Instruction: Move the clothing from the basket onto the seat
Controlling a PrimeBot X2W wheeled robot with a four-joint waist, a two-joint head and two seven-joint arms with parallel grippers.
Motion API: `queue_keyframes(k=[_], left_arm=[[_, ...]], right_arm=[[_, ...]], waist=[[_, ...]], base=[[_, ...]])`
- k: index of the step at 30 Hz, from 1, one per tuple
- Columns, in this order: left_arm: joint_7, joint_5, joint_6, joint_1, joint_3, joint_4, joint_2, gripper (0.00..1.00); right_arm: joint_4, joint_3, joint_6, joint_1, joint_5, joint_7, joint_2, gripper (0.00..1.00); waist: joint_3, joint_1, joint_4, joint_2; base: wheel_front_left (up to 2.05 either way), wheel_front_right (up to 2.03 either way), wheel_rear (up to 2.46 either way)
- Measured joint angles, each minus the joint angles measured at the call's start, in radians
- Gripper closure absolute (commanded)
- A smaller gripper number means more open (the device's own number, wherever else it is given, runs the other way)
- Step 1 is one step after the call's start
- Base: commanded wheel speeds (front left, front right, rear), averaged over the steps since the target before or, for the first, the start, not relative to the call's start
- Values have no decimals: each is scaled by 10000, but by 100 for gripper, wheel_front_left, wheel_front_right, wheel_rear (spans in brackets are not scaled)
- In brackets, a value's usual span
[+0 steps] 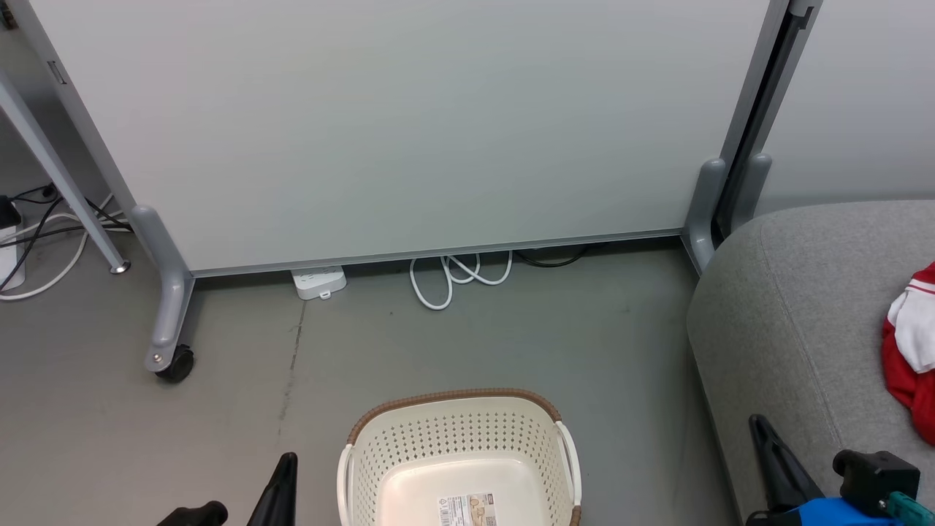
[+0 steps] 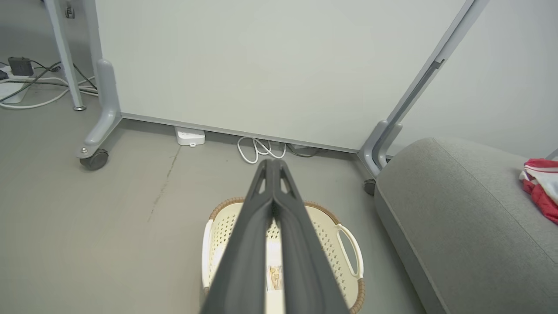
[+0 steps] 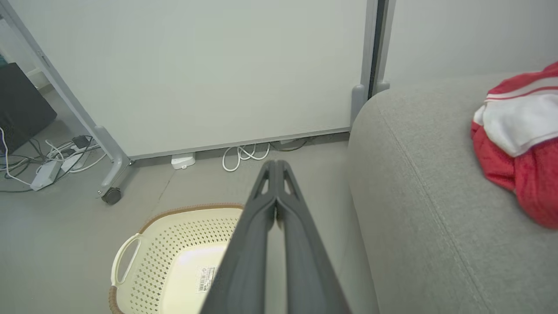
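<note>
Clothing (image 3: 521,174) on sofa (image 3: 436,205) right of my right pincer (image 3: 275,164); basket (image 2: 216,244) under left pincer (image 2: 273,162) bare. Both pinched together, empty; I'd just park.

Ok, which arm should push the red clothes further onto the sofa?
Probably the right arm. The right tool, shut, sits by the sofa where the clothing lies; the left tool, also shut, is across the basket, farther away.
</note>
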Motion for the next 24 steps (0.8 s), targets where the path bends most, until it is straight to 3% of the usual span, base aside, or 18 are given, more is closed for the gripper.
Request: queue_keyframes(k=[24], left_arm=[[1009, -3827, 0, -176, 690, -483, 8, 100]], right_arm=[[428, -209, -2, -498, 4314, 309, 159, 100]], waist=[[64, 0, -127, 0]], base=[[0, 0, 0]])
